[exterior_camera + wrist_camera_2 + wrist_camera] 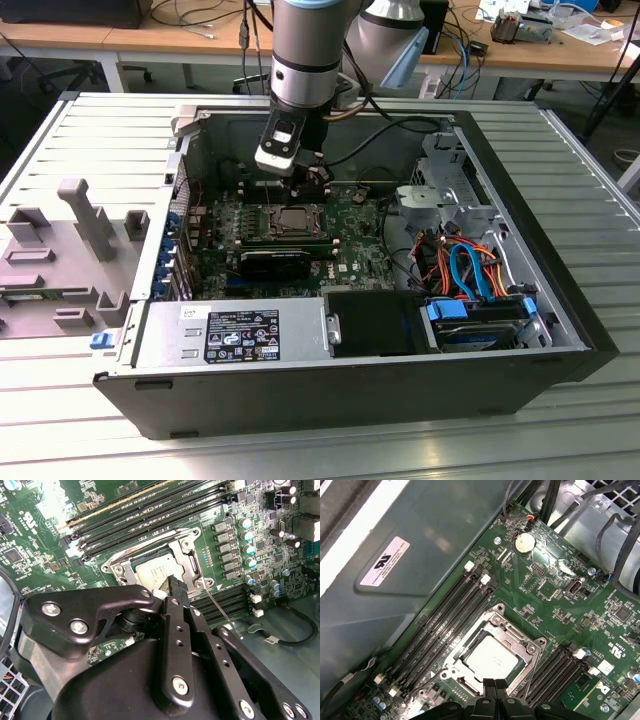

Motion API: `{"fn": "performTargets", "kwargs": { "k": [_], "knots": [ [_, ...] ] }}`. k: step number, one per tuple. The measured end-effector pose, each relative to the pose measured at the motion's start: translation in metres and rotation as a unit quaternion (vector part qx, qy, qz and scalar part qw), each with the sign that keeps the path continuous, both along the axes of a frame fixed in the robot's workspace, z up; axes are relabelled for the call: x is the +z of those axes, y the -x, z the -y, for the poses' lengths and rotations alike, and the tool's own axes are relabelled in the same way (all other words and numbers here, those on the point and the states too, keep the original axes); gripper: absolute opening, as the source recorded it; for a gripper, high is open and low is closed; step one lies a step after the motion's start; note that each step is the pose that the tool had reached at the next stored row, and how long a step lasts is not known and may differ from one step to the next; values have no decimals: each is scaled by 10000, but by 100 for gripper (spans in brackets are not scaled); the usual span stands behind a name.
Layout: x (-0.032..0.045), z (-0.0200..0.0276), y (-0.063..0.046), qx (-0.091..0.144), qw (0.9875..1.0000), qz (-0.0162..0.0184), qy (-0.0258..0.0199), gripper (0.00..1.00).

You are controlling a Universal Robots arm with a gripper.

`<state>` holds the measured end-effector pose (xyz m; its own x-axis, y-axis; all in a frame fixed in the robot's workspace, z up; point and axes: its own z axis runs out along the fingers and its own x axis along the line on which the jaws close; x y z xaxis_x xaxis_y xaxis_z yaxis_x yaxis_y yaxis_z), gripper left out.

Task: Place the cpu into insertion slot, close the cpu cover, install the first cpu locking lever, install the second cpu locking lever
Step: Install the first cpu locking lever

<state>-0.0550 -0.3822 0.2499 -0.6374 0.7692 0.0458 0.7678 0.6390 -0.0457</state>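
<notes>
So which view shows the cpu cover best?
First wrist view: the cpu cover lies flat around the cpu, mostly unobstructed. The second wrist view has the gripper hiding part; the exterior view shows it distant.

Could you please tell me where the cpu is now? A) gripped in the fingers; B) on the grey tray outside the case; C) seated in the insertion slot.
C: in the first wrist view the cpu lies in the insertion slot, with the cpu cover framing it.

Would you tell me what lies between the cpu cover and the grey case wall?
In the first wrist view, long black memory slots run between cpu cover and case wall.
</notes>
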Motion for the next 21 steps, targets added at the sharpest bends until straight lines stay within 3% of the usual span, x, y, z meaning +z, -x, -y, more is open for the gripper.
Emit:
{"fn": "performTargets", "kwargs": {
  "k": [21],
  "knots": [
    [0, 0, 0, 359, 9994, 0, 0, 11]
  ]
}}
